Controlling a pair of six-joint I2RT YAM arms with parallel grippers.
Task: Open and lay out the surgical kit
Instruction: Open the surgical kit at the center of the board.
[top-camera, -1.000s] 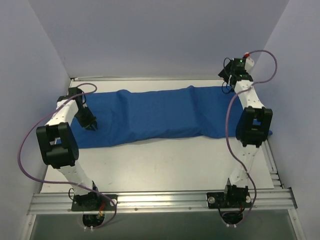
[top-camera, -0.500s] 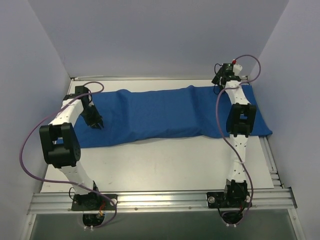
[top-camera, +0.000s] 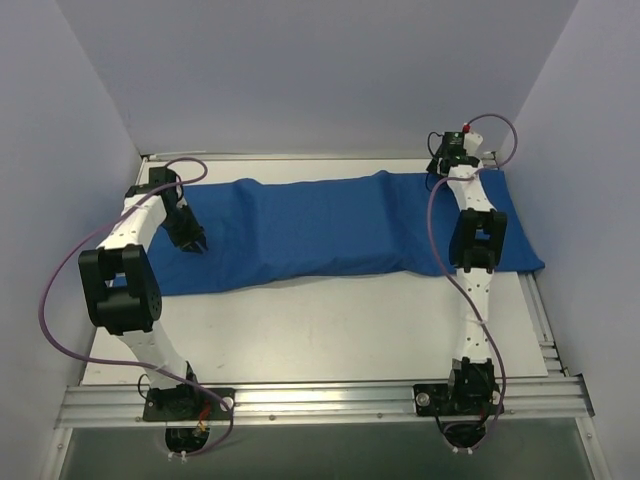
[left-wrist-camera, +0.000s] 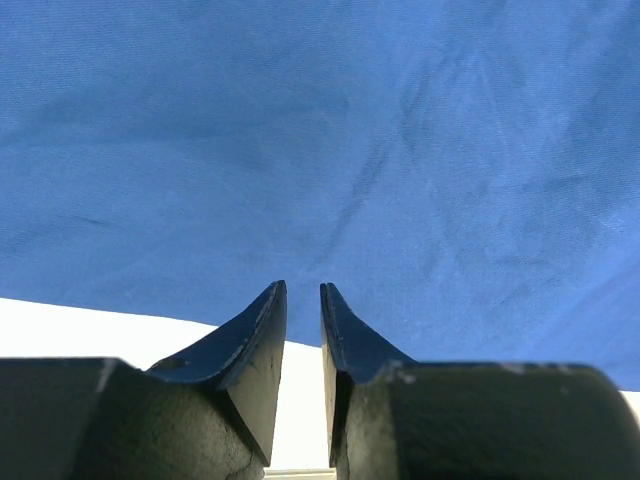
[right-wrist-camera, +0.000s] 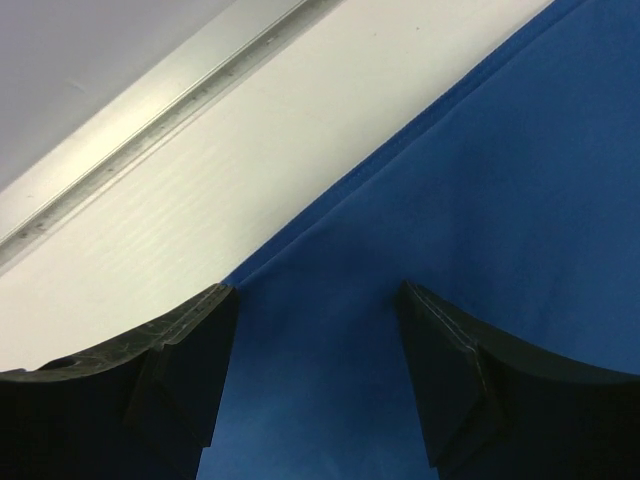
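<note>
The surgical kit shows as a royal-blue cloth wrap (top-camera: 320, 230) lying long and closed across the far half of the table. My left gripper (top-camera: 197, 246) hovers over its left end. In the left wrist view that gripper (left-wrist-camera: 303, 290) points at the cloth (left-wrist-camera: 350, 130) near its front edge, jaws a narrow gap apart with the cloth's edge and white table between them. My right gripper (top-camera: 441, 168) is at the cloth's far right edge. In the right wrist view it (right-wrist-camera: 318, 290) stands wide open just above the blue cloth (right-wrist-camera: 500, 180), holding nothing.
The white table (top-camera: 330, 330) extends in front of the cloth to the aluminium rail (top-camera: 320, 400) that carries the arm bases. A metal strip (right-wrist-camera: 150, 130) runs along the table's far edge. Grey walls close in on the left, right and back.
The right arm has swung left, its elbow now over the cloth's right part, gripper lower at the far edge. The left gripper shifted slightly right and back. The cloth looks unchanged.
</note>
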